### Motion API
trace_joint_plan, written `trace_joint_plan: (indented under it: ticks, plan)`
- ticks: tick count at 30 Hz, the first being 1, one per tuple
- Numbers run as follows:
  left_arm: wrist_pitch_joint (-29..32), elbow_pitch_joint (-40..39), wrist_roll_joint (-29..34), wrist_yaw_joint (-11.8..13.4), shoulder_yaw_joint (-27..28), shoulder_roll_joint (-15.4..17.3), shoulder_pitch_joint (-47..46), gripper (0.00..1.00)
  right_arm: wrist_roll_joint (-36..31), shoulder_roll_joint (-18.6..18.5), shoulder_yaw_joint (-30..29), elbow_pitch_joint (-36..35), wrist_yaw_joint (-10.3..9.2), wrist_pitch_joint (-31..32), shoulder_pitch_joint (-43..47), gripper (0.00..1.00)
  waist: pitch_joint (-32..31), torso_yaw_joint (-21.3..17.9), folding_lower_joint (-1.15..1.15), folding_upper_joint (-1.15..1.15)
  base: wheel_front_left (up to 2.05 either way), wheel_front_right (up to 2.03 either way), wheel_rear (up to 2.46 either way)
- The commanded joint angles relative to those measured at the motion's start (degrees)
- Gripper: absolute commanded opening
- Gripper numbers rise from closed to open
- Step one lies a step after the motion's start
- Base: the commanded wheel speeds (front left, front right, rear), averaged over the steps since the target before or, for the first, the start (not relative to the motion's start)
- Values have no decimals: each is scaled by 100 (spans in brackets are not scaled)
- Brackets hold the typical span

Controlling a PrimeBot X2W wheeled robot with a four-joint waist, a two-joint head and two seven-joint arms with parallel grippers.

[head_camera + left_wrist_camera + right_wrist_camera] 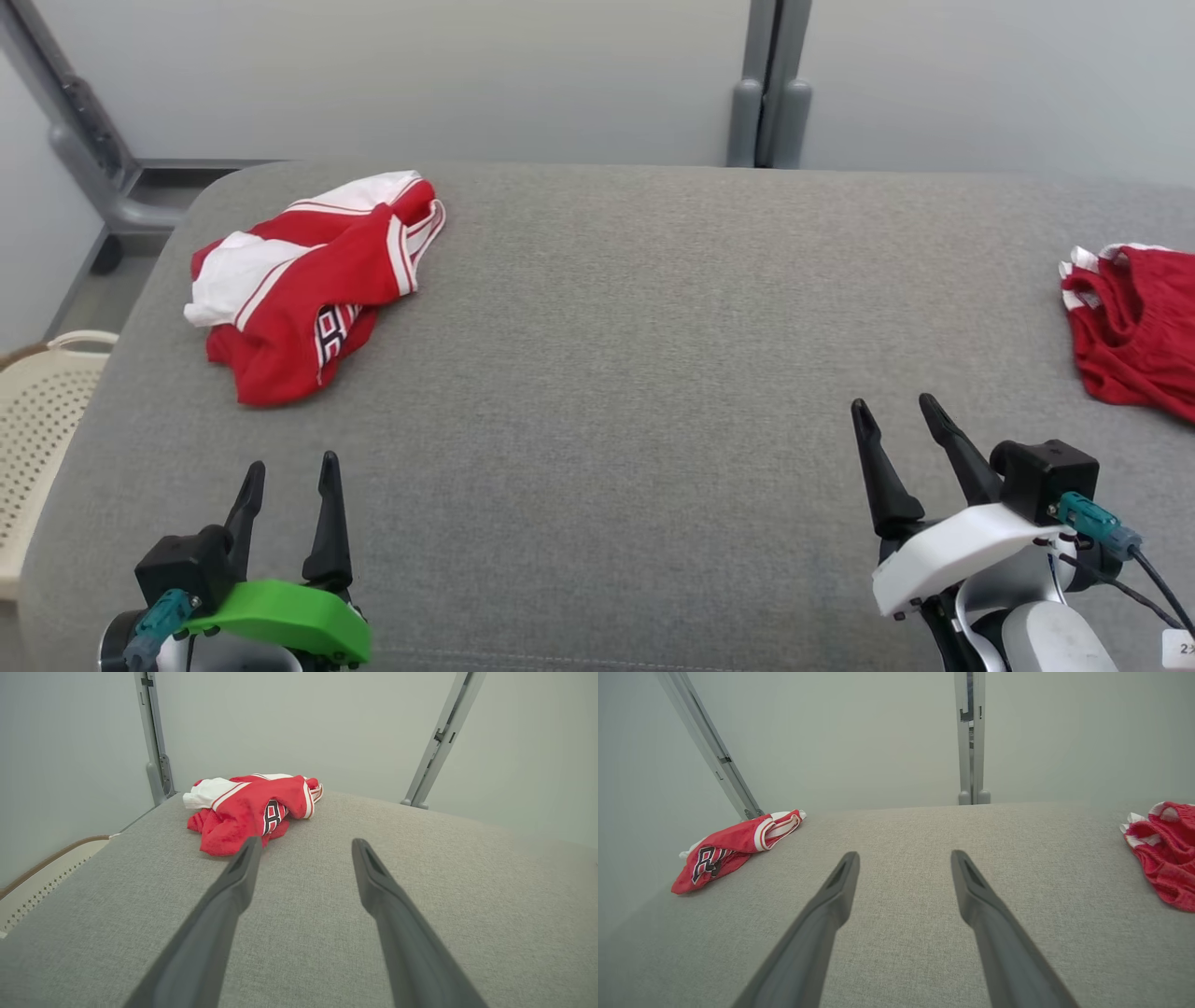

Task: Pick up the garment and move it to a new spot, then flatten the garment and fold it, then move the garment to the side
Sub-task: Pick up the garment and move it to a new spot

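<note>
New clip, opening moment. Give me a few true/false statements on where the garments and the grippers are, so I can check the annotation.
1. The red-and-white garment lies bunched on the grey surface, at the robot's far left. True.
2. The left gripper grips that garment. False: its jaws stand open and hold nothing, short of the garment.
3. A second red garment lies at the surface's right edge. True.
4. The right gripper has its jaws shut. False: they stand apart, over the surface.
5. The cream basket sits on the surface. False: it stands beside the surface's left edge.
</note>
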Motion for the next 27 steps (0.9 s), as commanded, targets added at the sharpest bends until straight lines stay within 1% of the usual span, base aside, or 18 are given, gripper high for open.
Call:
trace_joint_plan:
  ticks: [1, 8, 12, 15, 20, 27]
  plan:
    - [3, -27, 53, 17, 3, 33, -82, 100, 7, -12, -7, -33, 0, 3, 36, 100, 47, 465, 0, 0, 0, 0, 0]
    - [63, -109, 76, 72, -21, 58, -102, 100, 25, -13, 48, -76, 0, 16, -34, 100, 150, 1278, 0, 0, 0, 0, 0]
    - [66, -169, 75, 131, -17, 33, -63, 100, -5, -13, 118, -60, 0, 51, -75, 100, 194, 1664, 0, 0, 0, 0, 0]
    - [52, -193, 73, 141, -19, 19, -36, 100, -6, -15, 143, -49, 0, 69, -76, 100, 206, 1882, 0, 0, 0, 0, 0]
    - [40, -169, 60, 101, -53, -23, -10, 100, -31, -15, 153, -21, 0, 87, -108, 100, 233, 2062, 0, 0, 0, 0, 0]
    - [30, -109, 94, 114, -105, -79, -115, 100, -41, -16, 171, -16, 0, 133, -134, 100, 318, 2031, 0, 0, 0, 0, 0]
